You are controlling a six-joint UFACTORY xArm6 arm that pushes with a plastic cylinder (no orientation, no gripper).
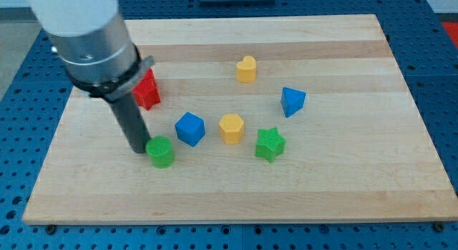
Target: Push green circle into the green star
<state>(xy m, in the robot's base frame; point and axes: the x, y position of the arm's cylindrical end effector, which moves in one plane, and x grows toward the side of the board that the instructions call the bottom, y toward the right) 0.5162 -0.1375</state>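
Observation:
The green circle (pixel 161 151) lies on the wooden board at the lower left of the block group. The green star (pixel 270 144) lies to its right, with a wide gap between them. My tip (pixel 138 147) rests on the board right at the green circle's left side, touching or almost touching it. The rod rises from there up to the arm's grey body at the view's top left.
A blue cube (pixel 189 128) and a yellow hexagon (pixel 231 127) lie just above the line between circle and star. A red block (pixel 147 90) sits partly behind the arm. A yellow heart (pixel 246 69) and a blue triangle (pixel 291 101) lie further toward the top right.

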